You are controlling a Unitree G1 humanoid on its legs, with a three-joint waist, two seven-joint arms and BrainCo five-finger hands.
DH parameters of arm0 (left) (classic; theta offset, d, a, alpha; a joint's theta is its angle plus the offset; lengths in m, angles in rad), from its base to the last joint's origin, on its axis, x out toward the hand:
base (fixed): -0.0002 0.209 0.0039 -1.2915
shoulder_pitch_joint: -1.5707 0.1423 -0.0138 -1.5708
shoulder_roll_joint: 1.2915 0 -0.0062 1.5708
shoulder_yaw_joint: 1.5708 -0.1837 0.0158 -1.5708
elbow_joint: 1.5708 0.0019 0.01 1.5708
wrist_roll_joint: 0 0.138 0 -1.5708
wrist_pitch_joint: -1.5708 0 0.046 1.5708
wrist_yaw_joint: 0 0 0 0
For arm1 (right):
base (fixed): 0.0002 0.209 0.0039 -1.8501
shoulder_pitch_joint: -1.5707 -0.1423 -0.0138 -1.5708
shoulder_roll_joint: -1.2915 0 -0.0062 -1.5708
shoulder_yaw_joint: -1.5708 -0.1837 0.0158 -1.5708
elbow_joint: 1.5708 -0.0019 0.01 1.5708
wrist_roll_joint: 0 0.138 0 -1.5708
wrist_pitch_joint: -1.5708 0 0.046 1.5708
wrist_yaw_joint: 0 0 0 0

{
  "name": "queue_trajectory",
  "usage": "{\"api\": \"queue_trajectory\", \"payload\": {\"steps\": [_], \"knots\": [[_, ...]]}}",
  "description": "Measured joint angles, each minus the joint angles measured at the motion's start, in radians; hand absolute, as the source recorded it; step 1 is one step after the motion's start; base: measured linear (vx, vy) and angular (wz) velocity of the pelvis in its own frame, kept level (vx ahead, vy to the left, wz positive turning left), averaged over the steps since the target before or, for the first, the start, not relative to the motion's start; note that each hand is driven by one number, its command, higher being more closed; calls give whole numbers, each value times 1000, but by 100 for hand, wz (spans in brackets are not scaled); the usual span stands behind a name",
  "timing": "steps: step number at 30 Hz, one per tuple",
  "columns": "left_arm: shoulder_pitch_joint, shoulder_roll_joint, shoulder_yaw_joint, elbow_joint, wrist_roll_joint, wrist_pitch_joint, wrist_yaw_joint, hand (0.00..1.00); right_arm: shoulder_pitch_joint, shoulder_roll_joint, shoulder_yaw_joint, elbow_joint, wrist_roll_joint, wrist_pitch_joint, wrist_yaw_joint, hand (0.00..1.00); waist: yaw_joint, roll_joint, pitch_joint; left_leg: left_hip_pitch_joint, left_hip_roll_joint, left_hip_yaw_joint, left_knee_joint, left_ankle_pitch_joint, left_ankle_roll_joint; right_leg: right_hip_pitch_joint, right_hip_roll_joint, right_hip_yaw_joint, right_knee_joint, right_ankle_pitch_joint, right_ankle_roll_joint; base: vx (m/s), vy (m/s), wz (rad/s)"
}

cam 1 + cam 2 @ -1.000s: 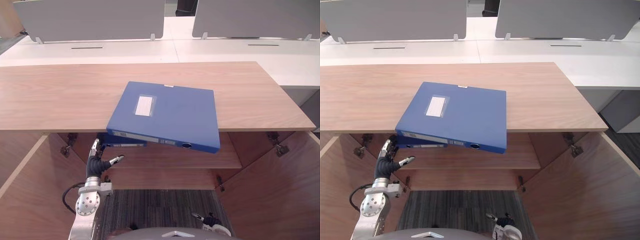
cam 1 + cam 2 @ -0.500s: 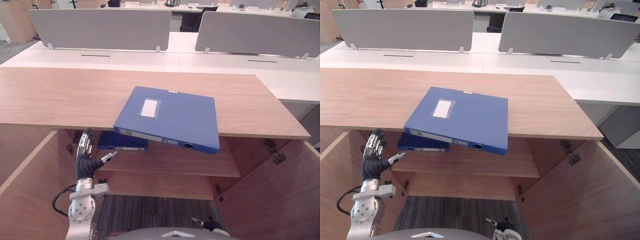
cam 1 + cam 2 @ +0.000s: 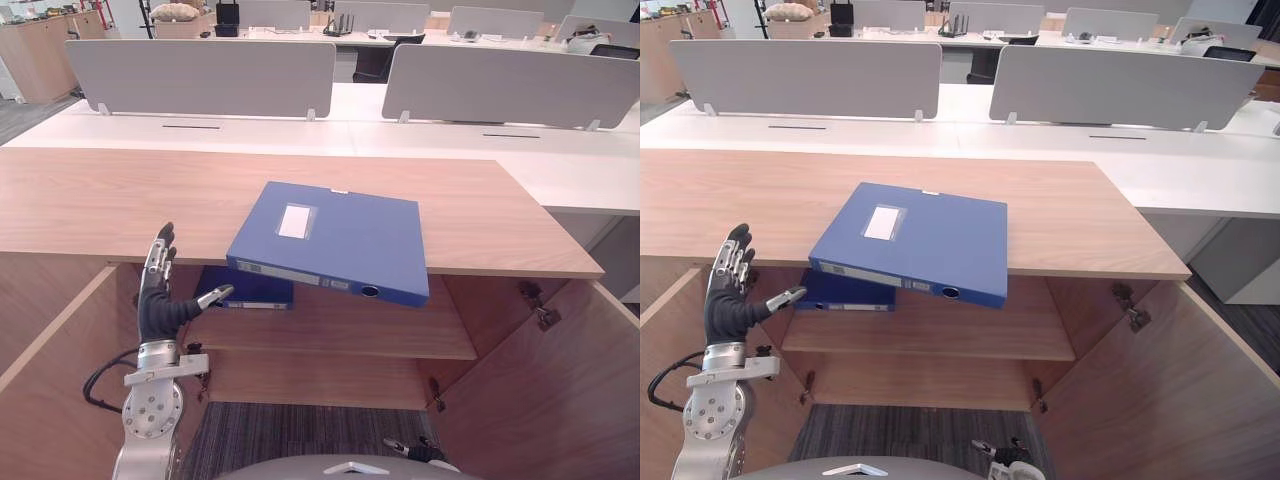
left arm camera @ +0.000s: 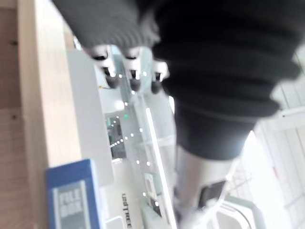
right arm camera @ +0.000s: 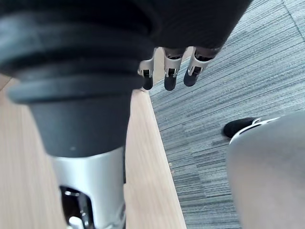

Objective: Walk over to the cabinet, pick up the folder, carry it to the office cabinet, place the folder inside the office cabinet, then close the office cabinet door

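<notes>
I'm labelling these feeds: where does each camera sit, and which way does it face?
Left eye view: head, looking down at the cabinet and the blue folder on top; left hand raised, open.
Right eye view: beside it, sharing the same cabinet, folder and hand.
Left wrist view: left wrist, along its fingers past the cabinet's edge.
Right wrist view: right wrist, past the right hand down at the carpet.

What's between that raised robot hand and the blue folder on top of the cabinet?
Nothing stands between the left hand and the folder: just bare cabinet top edge, in the left eye view. A second folder lies on the shelf below.
</notes>
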Motion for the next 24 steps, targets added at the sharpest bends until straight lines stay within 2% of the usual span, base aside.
{"api": "queue_trajectory", "payload": {"steps": [6, 13, 18, 24], "knots": [[-58, 87, -46, -7, 76, -18, -1, 0, 25, -23, 14, 43, -29, 4, 1, 0, -30, 10, -4, 12, 1, 7, 0, 0, 1, 13, 2, 9, -15, 5, 5, 2, 1, -4], [-119, 198, -134, -2, 160, -23, -12, 0, 21, -35, 31, 55, -31, 3, 1, 0, -42, 21, -2, 26, 0, 18, -1, -1, 0, 17, 9, 19, -28, 8, -3, 5, 1, -5], [-166, 288, -229, 49, 277, -33, -52, 0, 15, -43, 39, 55, -37, 3, 1, 0, -50, 25, -3, 24, 1, 19, -7, -1, -1, 22, 11, 18, -47, 10, -12, 0, 0, 0], [-210, 343, -288, 79, 361, -42, -59, 0, 3, -48, 41, 55, -37, 3, 1, 0, -66, 26, 1, 22, 0, 23, -7, -2, -1, 22, 11, 19, -58, 15, -12, 0, -1, -1]]}}
